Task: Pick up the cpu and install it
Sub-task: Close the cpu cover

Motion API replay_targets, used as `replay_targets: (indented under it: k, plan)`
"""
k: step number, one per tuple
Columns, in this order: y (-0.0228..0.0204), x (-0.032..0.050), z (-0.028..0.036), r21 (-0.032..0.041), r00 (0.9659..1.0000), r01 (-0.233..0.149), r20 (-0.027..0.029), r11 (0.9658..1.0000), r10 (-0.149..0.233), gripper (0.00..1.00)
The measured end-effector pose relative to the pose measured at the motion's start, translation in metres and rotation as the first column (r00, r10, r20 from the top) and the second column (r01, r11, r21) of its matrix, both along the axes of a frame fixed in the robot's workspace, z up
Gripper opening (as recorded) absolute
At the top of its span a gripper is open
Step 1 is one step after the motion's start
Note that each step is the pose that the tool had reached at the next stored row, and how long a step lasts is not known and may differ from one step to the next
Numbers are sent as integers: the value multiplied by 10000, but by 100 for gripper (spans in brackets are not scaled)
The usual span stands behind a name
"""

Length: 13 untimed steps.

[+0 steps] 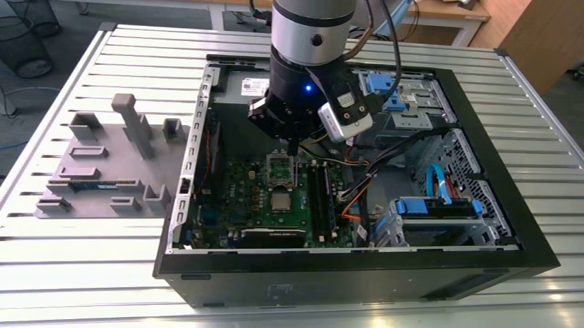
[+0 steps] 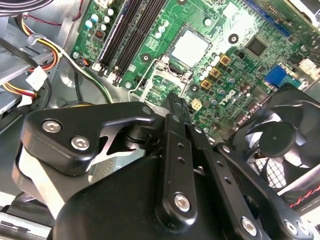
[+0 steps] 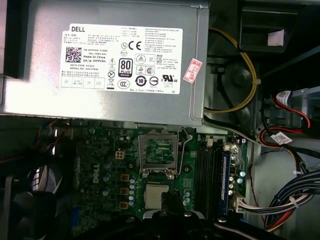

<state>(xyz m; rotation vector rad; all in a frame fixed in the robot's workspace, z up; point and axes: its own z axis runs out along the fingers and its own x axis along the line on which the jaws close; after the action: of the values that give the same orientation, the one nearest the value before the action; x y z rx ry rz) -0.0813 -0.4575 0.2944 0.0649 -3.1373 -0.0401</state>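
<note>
— Silver-topped, small, flat and square: find the cpu [image 1: 280, 200] on the green motherboard [image 1: 239, 198], inside the open black computer case [image 1: 365, 273]. Sits level in the socket seat, by the look of it, bare side up.

— Agreed. Same flat lie in the first wrist view. But why uncovered?

— Blame the rectangular metal socket frame [image 1: 280, 167], swung open just beside the cpu, on the side toward the grey metal power supply [image 3: 110, 60]. Leaves the seat free for a chip lowered in from above. Probably not yet clamped down.

— And the black claw [image 1: 292, 149]?

— Pinched together, gripping nothing. Hangs tip-down over the open frame, near the cpu yet apart from it.

— Why so upright?

— Likely to slip between the frame and the long black memory slots [image 1: 319, 191] without snagging the coloured cables [image 1: 356, 198].

— So where from the claw, exactly?

— Lower, and a little toward the case's near wall in the exterior view. In the second wrist view, look just past the claw [image 2: 174, 102] and beyond the frame: lies there, untouched.
</note>
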Motion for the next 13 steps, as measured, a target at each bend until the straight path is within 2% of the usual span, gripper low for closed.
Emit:
replay_targets:
  k: [13]
  plan:
    - [1,46,-104,-17,10000,-27,0,10000,27,11]
